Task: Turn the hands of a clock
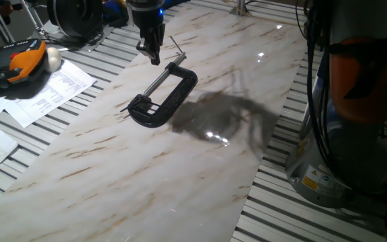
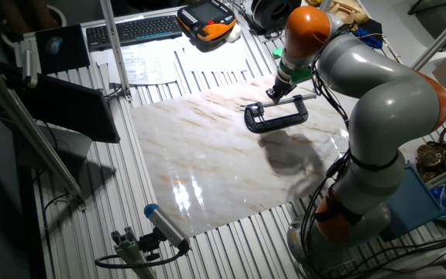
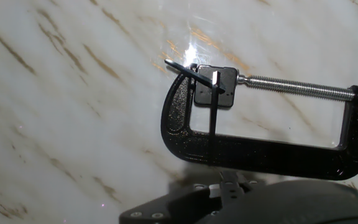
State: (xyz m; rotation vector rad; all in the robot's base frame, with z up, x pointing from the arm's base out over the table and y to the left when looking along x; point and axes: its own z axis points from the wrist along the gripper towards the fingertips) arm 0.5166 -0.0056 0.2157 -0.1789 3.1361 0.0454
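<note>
A small black square clock (image 3: 215,87) is held in the jaw of a black C-clamp (image 3: 260,152) lying flat on the marble board (image 1: 113,168). Two thin black hands show: one (image 3: 212,115) points down across the clamp's opening, the other (image 3: 180,67) points up-left. The clamp also shows in one fixed view (image 1: 180,87) and in the other fixed view (image 2: 279,120). My gripper (image 1: 153,57) hangs above the board beside the clamp's screw, apart from the clock, with its fingers close together and empty. It shows in the other fixed view too (image 2: 272,94). The hand view shows the hand's dark body.
Papers (image 1: 52,91) and an orange teach pendant (image 1: 15,64) lie left of the board on the slotted table. A keyboard (image 2: 130,29) lies at the back. The arm's base (image 2: 347,225) stands by the board's edge.
</note>
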